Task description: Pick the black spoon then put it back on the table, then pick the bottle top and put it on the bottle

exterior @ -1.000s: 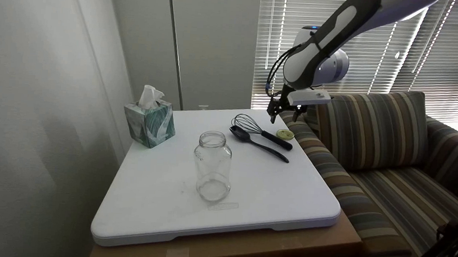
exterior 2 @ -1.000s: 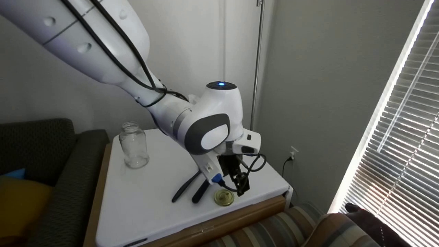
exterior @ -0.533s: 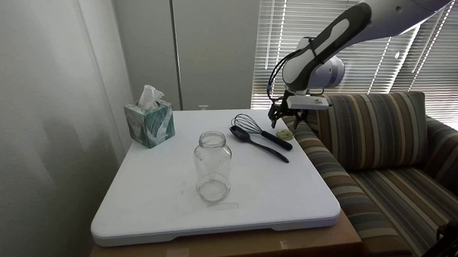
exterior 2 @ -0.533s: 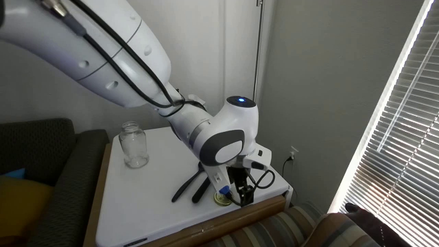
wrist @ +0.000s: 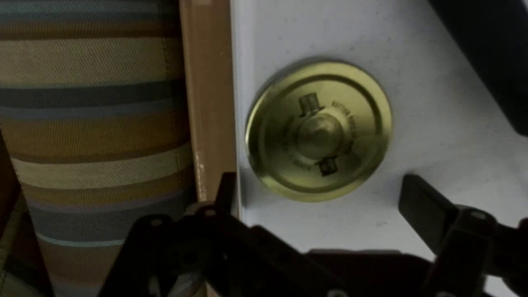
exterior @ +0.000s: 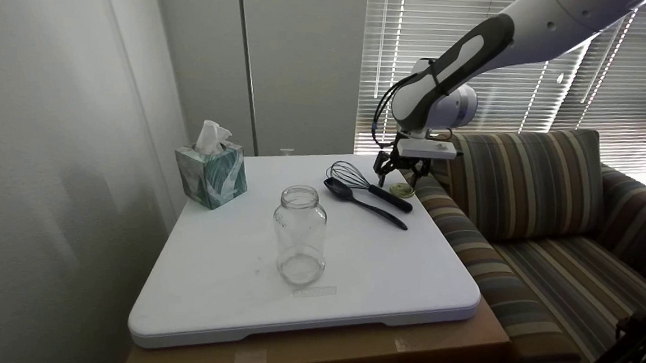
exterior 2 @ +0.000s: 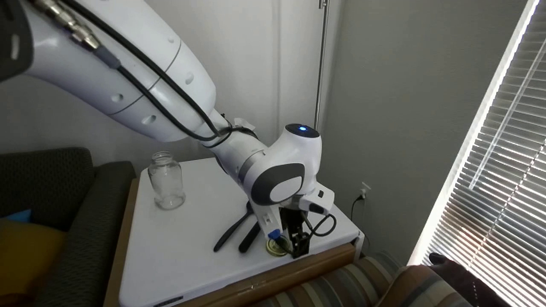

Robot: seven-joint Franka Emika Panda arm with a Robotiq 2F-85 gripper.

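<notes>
The room has blinds [exterior 2: 503, 140] and a striped couch [exterior: 553, 268] beside a white table [exterior: 240, 244], and the lid [wrist: 319, 132] lies flat on that table near its couch-side edge. We judge the second half of the task to be in hand: the spoon [exterior: 365, 205] rests on the table near the lid, so we take its part as done, though nothing here proves it. Our gripper [wrist: 319, 179] hangs at the lid with its fingers [wrist: 427, 210] spread wide, one to either side, holding nothing; they are already low, just above the table top. Next, we think, we must centre over the lid, go lower and close on its rim, then carry it to the jar [exterior: 301, 236], which stands upright and uncovered, well apart from the lid. The whisk [exterior: 386, 196] sits between lid and spoon, its handle [wrist: 493, 53] just beside the lid, leaving us little room for a finger there. On the lid's couch side, the opposite finger shows over the table's edge and could catch it. A high lift past whisk and spoon seems wise. The tissue box [exterior: 214, 175] stands across the table from the lid and should not hinder us.
</notes>
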